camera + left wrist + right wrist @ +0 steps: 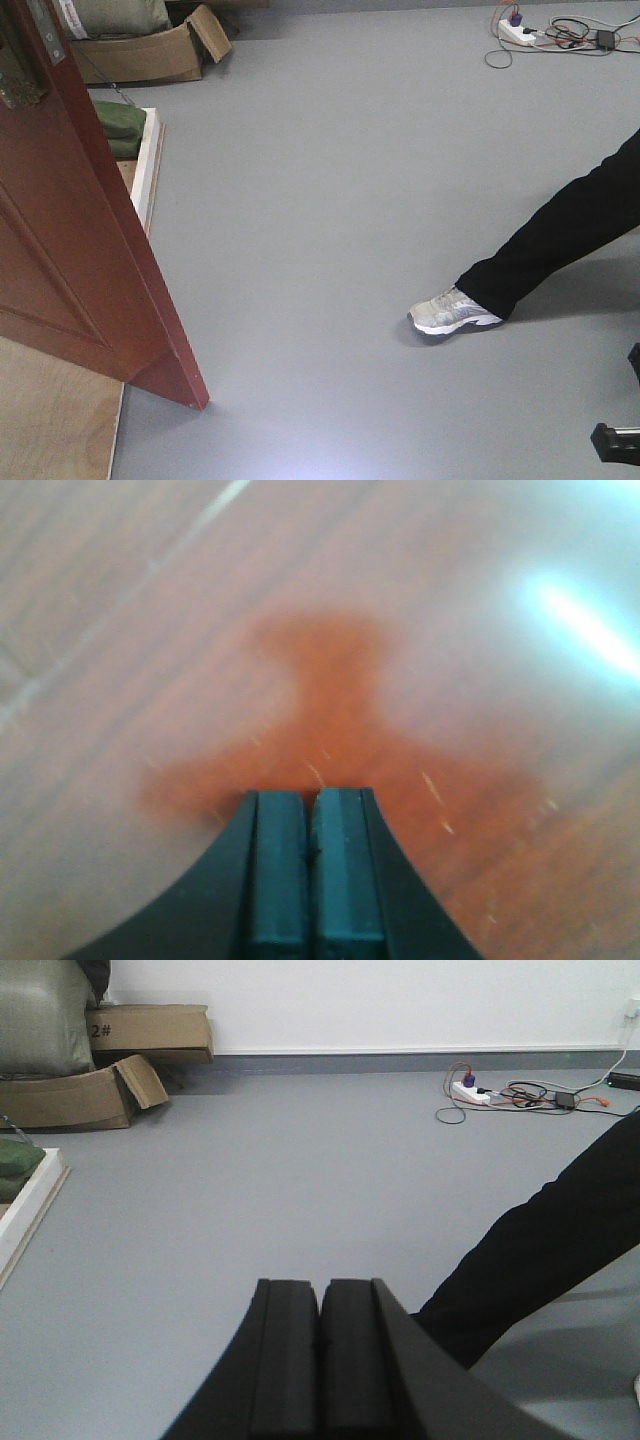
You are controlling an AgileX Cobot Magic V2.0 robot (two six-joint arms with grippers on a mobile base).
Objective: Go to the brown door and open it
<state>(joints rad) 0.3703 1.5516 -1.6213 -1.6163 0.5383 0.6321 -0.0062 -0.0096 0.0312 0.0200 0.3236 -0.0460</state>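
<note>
Left pincer point(311, 805) closed, brown door point(70, 230), carton point(150, 1032) "2#"

A large reddish-brown door point(70, 230) with a recessed panel stands upright along the left of the front view. Its brass lock plate point(14, 85) and metal edge strip point(47, 30) sit upper left.
</note>
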